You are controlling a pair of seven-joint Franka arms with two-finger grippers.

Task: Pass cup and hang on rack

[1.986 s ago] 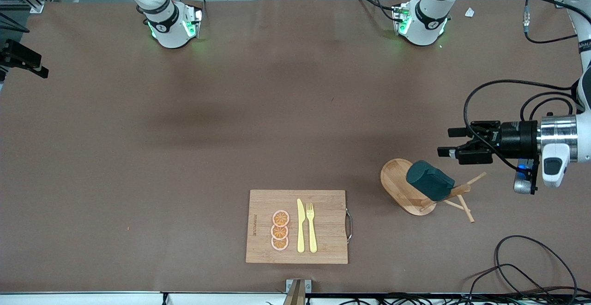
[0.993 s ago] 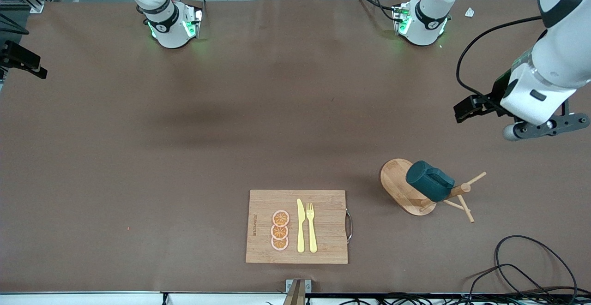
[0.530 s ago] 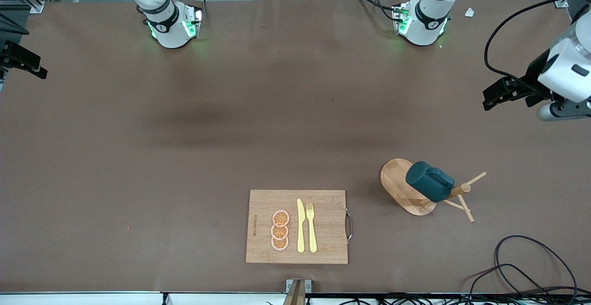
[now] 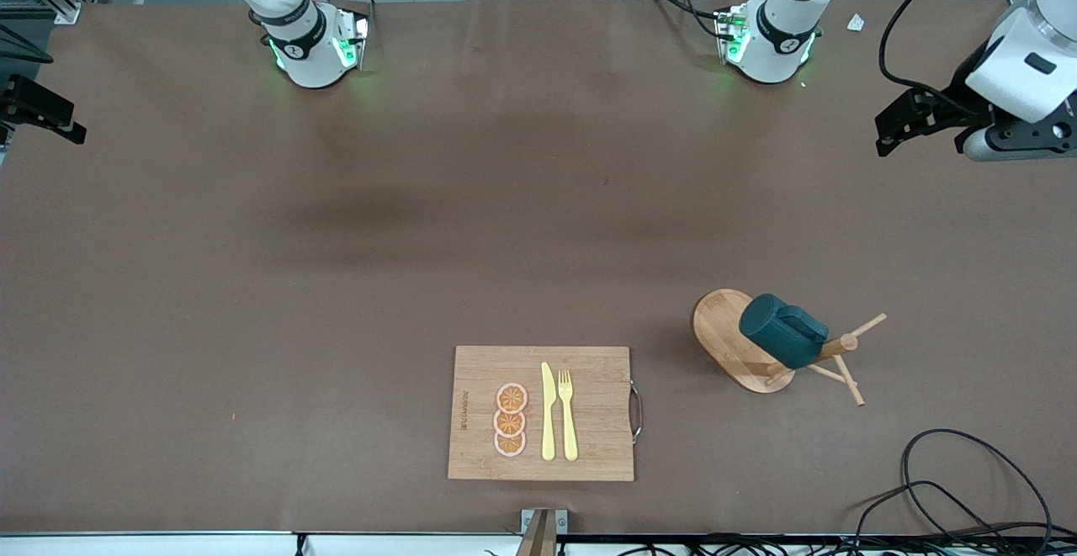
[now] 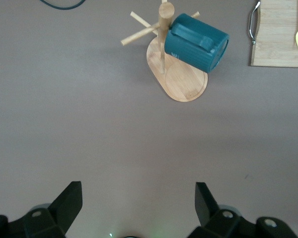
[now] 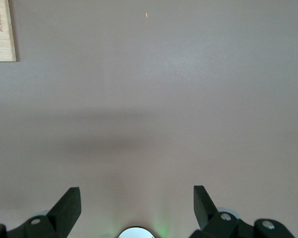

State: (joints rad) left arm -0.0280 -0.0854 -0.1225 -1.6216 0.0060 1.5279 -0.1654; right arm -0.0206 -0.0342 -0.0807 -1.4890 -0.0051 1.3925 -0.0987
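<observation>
Brown paper-covered tabletop (image 4: 336, 287). The teal cup (image 4: 782, 330) hangs on the wooden mug rack (image 4: 740, 346), beside the cutting board (image 4: 589, 413). Left gripper (image 5: 139, 210) fingers spread, empty, over bare tabletop at its arm's end; right gripper (image 6: 137, 213) likewise, waiting.

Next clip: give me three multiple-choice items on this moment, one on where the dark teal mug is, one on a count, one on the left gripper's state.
1. Where is the dark teal cylindrical mug?
A. On the cutting board
B. Hung on the light wooden mug tree
C. In a gripper

2. How many orange slices lie on the rectangular wooden cutting board?
A. Two
B. Three
C. Five

3. How is the left gripper?
A. Open, holding nothing
B. Shut on the mug
C. Shut on the fork

Key: 1 B, the mug hangs tilted beside the post, above the oval base. 2 B, three lie in a row beside the yellow knife. 3 A, its fingers stand wide apart over bare table.
</observation>
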